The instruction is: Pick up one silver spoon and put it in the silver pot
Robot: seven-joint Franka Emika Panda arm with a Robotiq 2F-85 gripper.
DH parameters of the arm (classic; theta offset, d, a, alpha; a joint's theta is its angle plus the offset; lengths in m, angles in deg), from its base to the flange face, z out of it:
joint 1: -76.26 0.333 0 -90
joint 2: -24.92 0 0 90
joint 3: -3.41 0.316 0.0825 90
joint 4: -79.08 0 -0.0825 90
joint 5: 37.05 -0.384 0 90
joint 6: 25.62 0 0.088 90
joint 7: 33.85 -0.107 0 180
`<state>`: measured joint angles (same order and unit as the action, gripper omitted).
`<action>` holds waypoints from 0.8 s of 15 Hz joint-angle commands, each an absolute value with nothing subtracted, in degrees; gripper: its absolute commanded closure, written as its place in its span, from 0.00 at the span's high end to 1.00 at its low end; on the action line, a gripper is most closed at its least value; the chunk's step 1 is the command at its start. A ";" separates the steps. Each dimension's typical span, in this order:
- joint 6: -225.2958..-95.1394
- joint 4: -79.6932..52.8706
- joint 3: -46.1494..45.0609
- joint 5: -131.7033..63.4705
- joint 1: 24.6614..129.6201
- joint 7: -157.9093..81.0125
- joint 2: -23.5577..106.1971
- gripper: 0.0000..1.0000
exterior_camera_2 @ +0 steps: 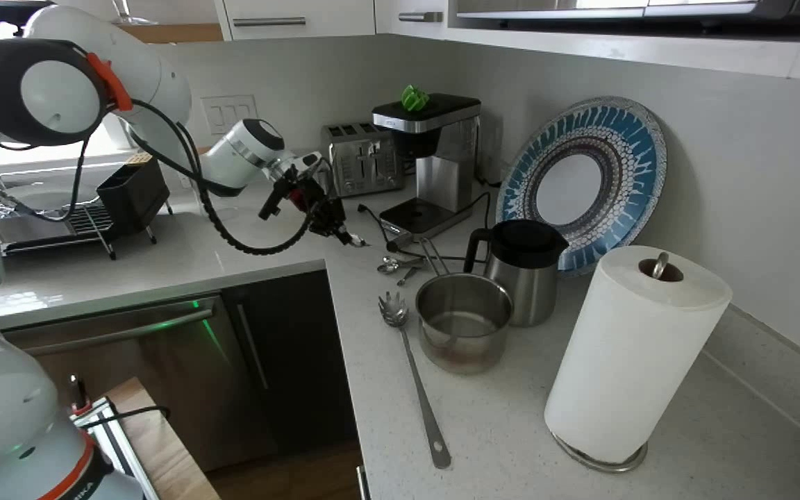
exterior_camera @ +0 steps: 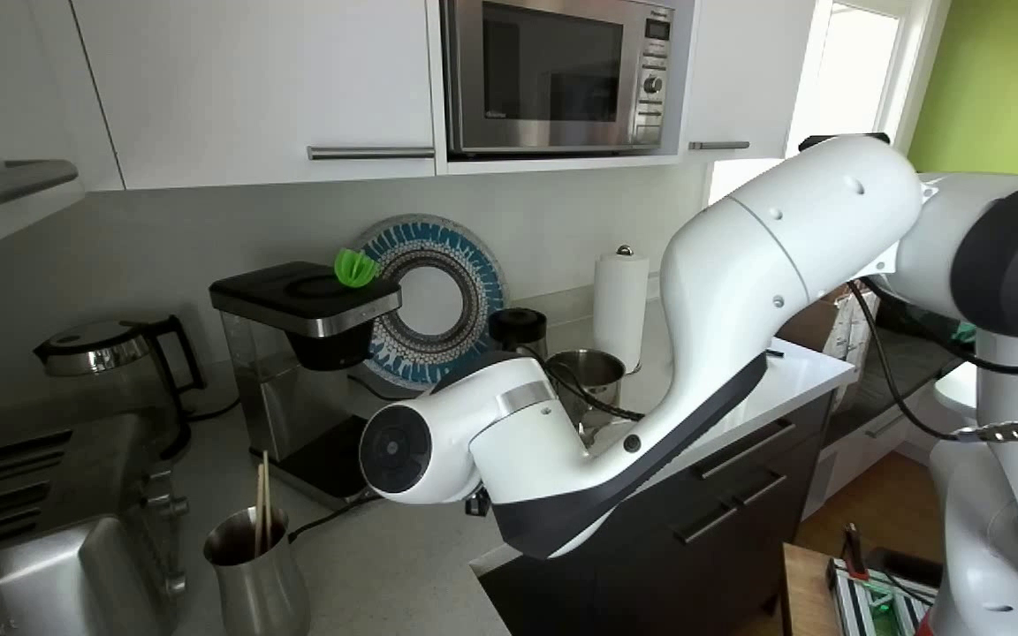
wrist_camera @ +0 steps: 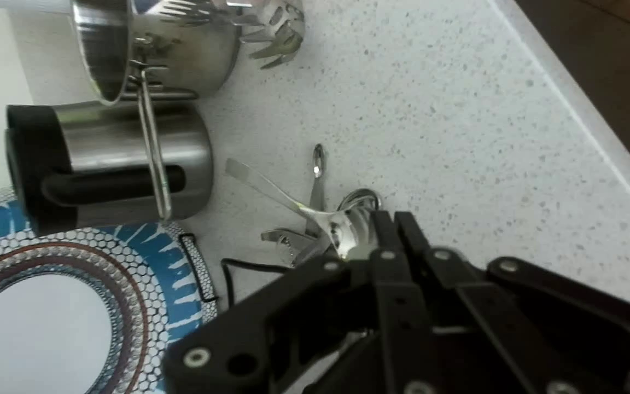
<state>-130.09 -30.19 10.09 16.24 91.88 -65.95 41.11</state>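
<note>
The silver pot [exterior_camera_2: 461, 351] is a small round steel pot with a wire handle, standing on the counter; it also shows in the wrist view [wrist_camera: 214, 68] and partly behind the arm in an exterior view [exterior_camera: 602, 367]. My gripper [exterior_camera_2: 346, 232] is low over the counter, farther back than the pot. Its fingers [wrist_camera: 396, 221] are nearly together, and a shiny silver spoon [exterior_camera_2: 357, 241] sticks out at the tips. Several other silver spoons and utensils [exterior_camera_2: 392, 265] lie in a loose pile beside it; they show in the wrist view [wrist_camera: 276, 191] partly behind the fingers.
A steel carafe [exterior_camera_2: 530, 295] stands against the pot's far side. A long pasta ladle [exterior_camera_2: 422, 389] lies along the counter's front edge. A paper towel roll [exterior_camera_2: 636, 361], a patterned plate [exterior_camera_2: 580, 139], a coffee maker [exterior_camera_2: 442, 177] and a black cable [exterior_camera_2: 452, 257] are nearby.
</note>
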 commanded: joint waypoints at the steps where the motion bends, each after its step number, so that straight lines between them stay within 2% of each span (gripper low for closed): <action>1: -123.48 -30.45 11.39 16.06 92.92 -69.05 37.01 0.01; 6: -123.66 -41.69 11.31 12.80 89.61 -76.28 25.99 0.01; 9: -135.98 -51.39 10.83 12.51 86.94 -76.27 17.91 0.01; 10: -128.84 -43.12 11.67 13.28 87.45 -75.30 25.01 0.04; 12: -133.77 -47.84 11.53 13.22 86.25 -75.31 21.02 0.01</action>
